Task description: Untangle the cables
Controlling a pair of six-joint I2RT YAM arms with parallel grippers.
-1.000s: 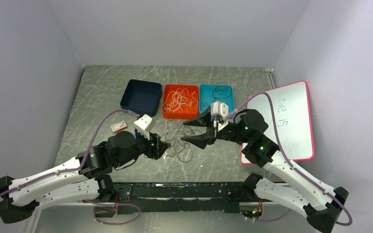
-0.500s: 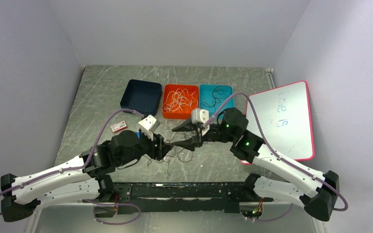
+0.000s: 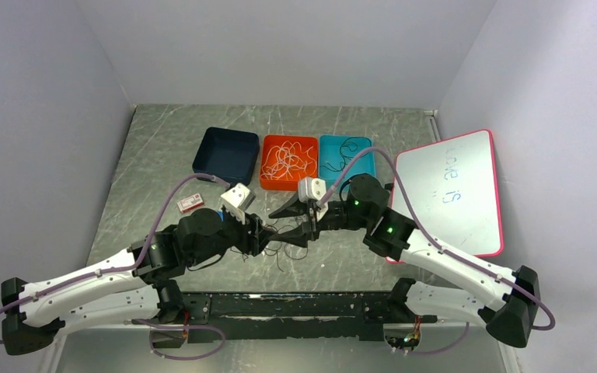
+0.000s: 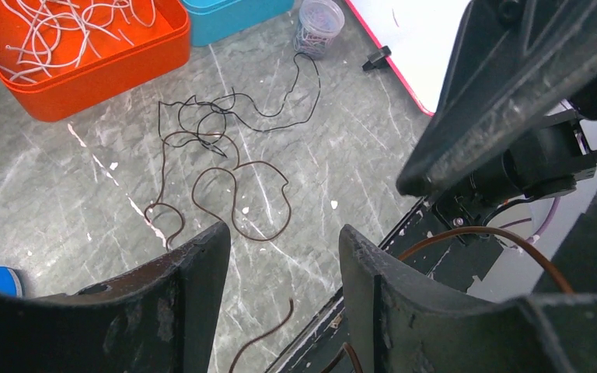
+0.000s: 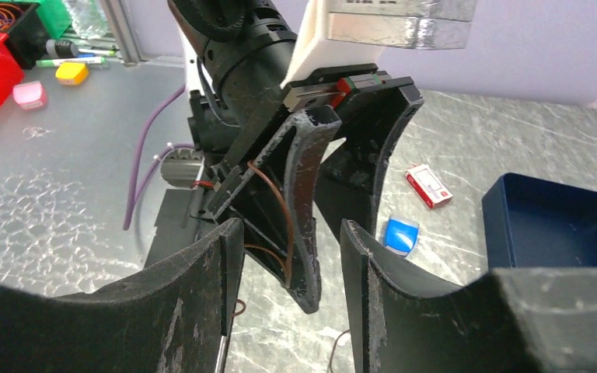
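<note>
Orange plastic marks the middle tray [image 3: 267, 180] at the far edge of the tabletop [image 3: 163, 155], and it holds a heap of white cables [image 3: 288, 160]. The teal tray [image 3: 367, 148] beside it holds a few dark ones, while the navy tray [image 3: 226, 152] on its other side looks empty. Part of the sorting therefore seems done. What is left is a loose tangle of dark cables [image 4: 218, 167], lying flat in crossing loops between the trays and the near edge, about midway along it. The left hand [image 4: 285, 233] hangs well above that tangle with its fingers moderately apart. A brown cable [image 5: 280, 210] lies against one finger, though I cannot tell whether it is pinched. The right hand [image 5: 291, 227] is about half open and sits tip to tip with the left, nearly touching it. Room there is tight, since the two hands crowd each other and the near edge lies close behind. A whiteboard [image 3: 451, 194] covers the right edge. Toward the left edge the tabletop offers more room, with only a small red-and-white box [image 3: 191, 203] on it.
</note>
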